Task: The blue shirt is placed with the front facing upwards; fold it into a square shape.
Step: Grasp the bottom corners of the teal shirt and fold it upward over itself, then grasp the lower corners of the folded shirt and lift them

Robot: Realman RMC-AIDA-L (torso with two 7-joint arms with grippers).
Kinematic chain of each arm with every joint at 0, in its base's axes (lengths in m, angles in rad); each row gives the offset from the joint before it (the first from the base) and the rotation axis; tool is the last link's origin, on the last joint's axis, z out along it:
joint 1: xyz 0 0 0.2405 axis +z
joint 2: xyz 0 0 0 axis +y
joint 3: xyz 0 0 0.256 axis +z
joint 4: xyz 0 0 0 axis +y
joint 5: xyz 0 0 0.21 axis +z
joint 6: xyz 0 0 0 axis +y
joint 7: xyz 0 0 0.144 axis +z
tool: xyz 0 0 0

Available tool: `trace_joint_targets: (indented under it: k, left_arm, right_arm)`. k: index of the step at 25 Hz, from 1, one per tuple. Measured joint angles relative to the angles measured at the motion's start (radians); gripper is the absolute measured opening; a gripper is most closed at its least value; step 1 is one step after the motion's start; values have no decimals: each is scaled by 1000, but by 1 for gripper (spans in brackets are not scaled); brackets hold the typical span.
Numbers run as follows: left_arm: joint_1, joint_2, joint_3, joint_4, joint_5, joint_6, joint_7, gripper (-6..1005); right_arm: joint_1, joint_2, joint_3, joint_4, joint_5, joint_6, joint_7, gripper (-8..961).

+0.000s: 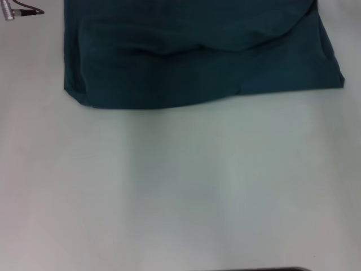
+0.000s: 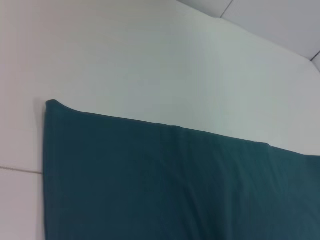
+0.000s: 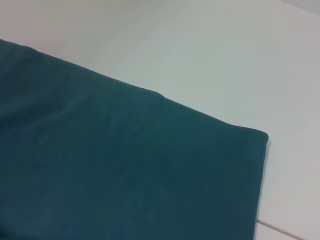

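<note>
Nearest you in the head view is bare white surface [image 1: 180, 192], filling everything from 6 o'clock up past the middle, w/ a thin dark strip right at the bottom edge that you can't identify. Beyond it, at 12 o'clock, lies the blue shirt [image 1: 197, 62], running off the top of the view.

Progress, as far as you can judge: the shirt already looks folded at least in part. No sleeves stick out, no chest lettering or collar shows, and the near edge is a fairly straight doubled-looking hem w/ a rounded corner at approx 10 o'clock and a sharper one at 2 o'clock. A curved ridge crosses the cloth, prob. a layer lying on top. So the side folds seem done; what's left is likely a fold along its length to bring it to a square, plus smoothing. How long the far part is can't be told, since it's cut off.

Both wrist views look down on flat shirt cloth: left wrist sees a long straight edge and one corner of the shirt [image 2: 150, 185] on the surface [image 2: 125, 50]; right wrist sees another corner [image 3: 125, 170].

Arms: neither hand shows in any view, so you can't tell if fingers are apart or together. Judging by the wrist views, both arms hang above the shirt's edges, not touching. A small metal-and-dark object [image 1: 20, 11] sits at 10 o'clock, apart from the shirt; unclear what it is.
</note>
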Motion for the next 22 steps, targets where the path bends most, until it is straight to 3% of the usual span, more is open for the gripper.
trace_joint_targets:
  k: [4,8,9,11,16,18,22]
  left_arm:
    - [12,-2,-2,-28,-5,14,-8,341]
    - [42,-14,-22,-92,-44,52,-3,498]
    - [65,-21,-25,-124,-72,60,3,540]
    - [123,-34,-29,-192,-150,84,25,625]
    - [254,-42,-47,-255,-368,205,106,813]
    - [302,-42,-76,-248,-437,257,136,882]
    - [386,-60,-102,-214,-525,340,191,884]
  right_arm:
    - [6,-14,31,-2,14,-42,2,352]
    - [-25,-38,115,-57,163,-141,-50,502]
    - [-51,-43,132,-90,228,-176,-74,540]
    - [-122,-47,157,-170,361,-253,-114,784]
    - [-324,-37,213,-286,682,-433,-207,895]
    - [-408,-36,253,-264,831,-511,-273,917]
    - [-539,-35,344,-144,1092,-693,-441,915]
